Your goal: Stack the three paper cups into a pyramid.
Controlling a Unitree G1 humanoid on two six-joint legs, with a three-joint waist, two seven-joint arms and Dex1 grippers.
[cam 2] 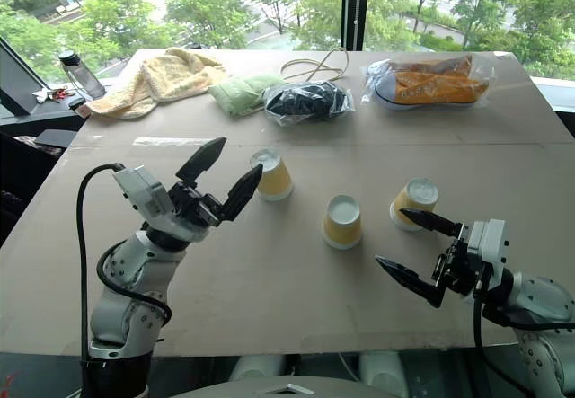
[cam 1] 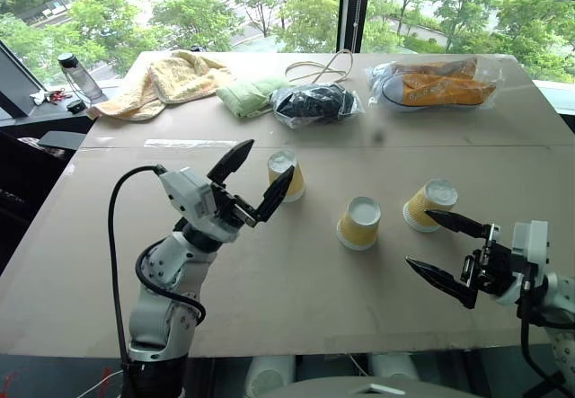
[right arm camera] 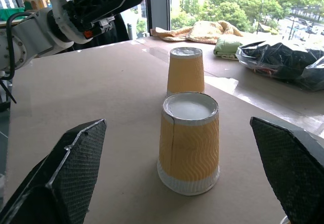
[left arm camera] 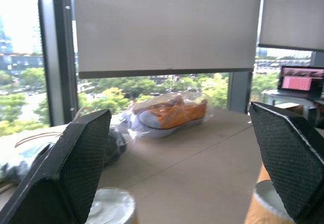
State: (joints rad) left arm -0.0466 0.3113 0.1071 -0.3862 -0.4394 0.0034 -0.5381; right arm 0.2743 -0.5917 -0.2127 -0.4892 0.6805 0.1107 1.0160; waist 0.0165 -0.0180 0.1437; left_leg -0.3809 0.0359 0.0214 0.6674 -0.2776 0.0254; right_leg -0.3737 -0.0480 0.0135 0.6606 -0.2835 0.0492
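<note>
Left eye view | three paper cups point(cam 1: 359, 223) upside down, apart in a row on table point(cam 1: 269, 299) | left gripper point(cam 1: 254, 180) wide, empty, near leftmost cup | right gripper point(cam 1: 440, 247) wide, empty, near rightmost cup

Likely an office or lab, high window point(cam 1: 269, 3) over treetops at 12 o'clock, laptop point(left arm camera: 302, 80), roller blinds point(left arm camera: 167, 27), cardboard-topped table point(cam 1: 296, 272)
</note>
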